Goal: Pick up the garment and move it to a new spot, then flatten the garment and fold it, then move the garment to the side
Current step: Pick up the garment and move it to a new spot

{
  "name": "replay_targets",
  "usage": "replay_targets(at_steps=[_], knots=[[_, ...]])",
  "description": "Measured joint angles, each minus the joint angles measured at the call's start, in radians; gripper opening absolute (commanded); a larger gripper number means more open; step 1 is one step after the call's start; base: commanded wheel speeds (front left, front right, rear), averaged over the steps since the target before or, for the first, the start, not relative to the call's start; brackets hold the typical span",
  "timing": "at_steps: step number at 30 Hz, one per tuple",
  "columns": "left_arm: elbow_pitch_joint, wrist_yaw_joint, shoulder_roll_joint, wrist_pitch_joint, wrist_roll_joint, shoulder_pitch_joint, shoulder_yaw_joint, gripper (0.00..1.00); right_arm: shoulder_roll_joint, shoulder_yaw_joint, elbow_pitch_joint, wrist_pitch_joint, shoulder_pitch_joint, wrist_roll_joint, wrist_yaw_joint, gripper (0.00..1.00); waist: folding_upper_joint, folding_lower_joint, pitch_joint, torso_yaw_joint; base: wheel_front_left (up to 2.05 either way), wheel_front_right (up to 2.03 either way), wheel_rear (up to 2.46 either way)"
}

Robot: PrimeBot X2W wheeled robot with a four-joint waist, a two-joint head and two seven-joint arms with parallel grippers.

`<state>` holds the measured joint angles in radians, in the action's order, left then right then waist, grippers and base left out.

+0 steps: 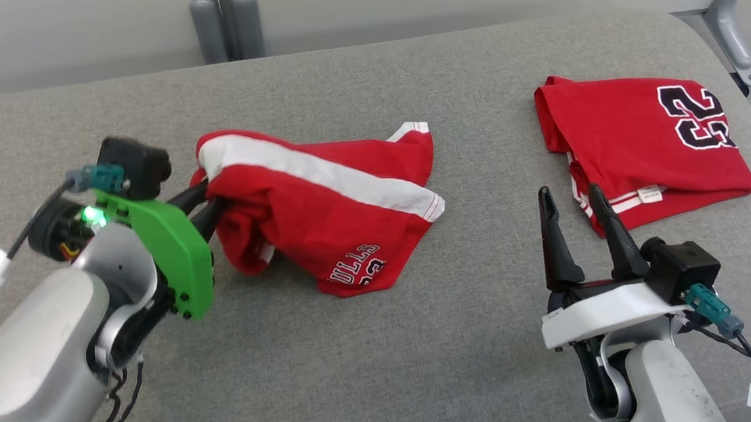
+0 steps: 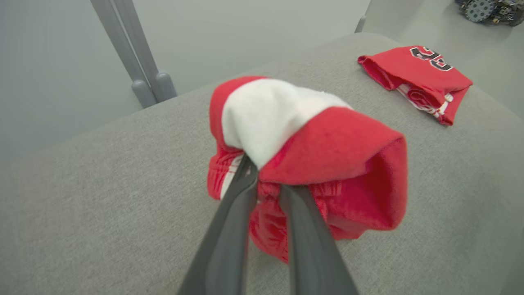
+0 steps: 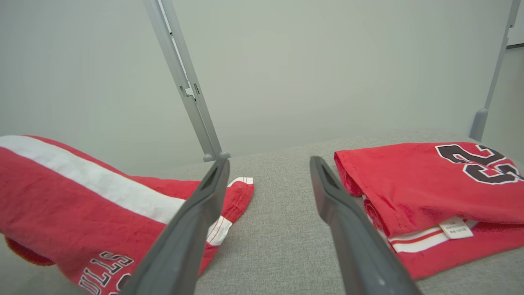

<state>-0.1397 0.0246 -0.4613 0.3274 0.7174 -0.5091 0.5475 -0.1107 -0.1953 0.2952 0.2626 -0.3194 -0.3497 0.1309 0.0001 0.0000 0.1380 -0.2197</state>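
Head view: the left arm reaches in from the lower left, its green-plated wrist turned inward, and the left gripper (image 1: 211, 207) has its narrow jaws pinched on the left end of the red garment (image 1: 321, 213). That garment, with a broad white stripe and dark lettering, lies bunched in the middle of the grey cushion (image 1: 404, 349), its gripped end raised a little. The right arm rises from the lower right with the right gripper (image 1: 570, 199) pointing up the view, jaws spread wide and holding nothing. Its fingertips stand just in front of a folded red jersey (image 1: 626, 138) with a dark number, well apart from the garment. Two metal posts (image 1: 223, 14) stand beyond the cushion's far edge

Left wrist view: both dark fingers run up into crumpled red and white cloth, which hides their tips; the jersey lies far off at upper right

Right wrist view: the fingers splay wide above bare cushion, the garment to their left and the jersey to their right, touching neither
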Motion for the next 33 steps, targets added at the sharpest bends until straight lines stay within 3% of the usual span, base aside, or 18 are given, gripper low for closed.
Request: replay_targets(at_steps=[9,10,12,22,26,33], knots=[[-0.236,-0.015,0.052,-0.202,-0.021,0.136,0.005,0.00,-0.018,0.033,-0.009,0.000,0.002,0.002,0.000,1.00,0.0000,0.0000,0.016,0.005,0.00,0.00,0.00],[-0.258,-0.014,0.056,-0.216,-0.029,0.139,0.012,0.23,-0.021,0.034,-0.009,0.000,0.003,0.004,0.000,1.00,0.0000,0.0000,0.016,0.011,0.00,0.00,0.00],[-0.291,-0.007,0.065,-0.232,-0.042,0.141,0.027,1.00,-0.024,0.036,-0.008,0.000,0.006,0.008,0.000,1.00,0.0000,0.0000,0.015,0.022,0.00,0.00,0.00],[-0.314,-0.009,0.084,-0.357,-0.094,0.123,0.038,1.00,-0.036,0.034,-0.005,0.000,0.021,0.015,0.000,1.00,0.0000,0.0000,-0.004,0.084,0.00,0.00,0.00],[-0.252,-0.037,0.051,-0.386,-0.096,0.131,0.013,1.00,-0.040,0.034,-0.006,0.000,0.026,0.015,0.000,1.00,0.0000,0.0000,-0.017,0.104,0.00,0.00,0.00],[-0.099,-0.142,-0.015,-0.478,-0.098,0.216,-0.077,1.00,-0.044,0.040,-0.014,0.000,0.042,0.015,0.000,1.00,0.0000,0.0000,-0.038,0.124,0.00,0.00,0.00]])
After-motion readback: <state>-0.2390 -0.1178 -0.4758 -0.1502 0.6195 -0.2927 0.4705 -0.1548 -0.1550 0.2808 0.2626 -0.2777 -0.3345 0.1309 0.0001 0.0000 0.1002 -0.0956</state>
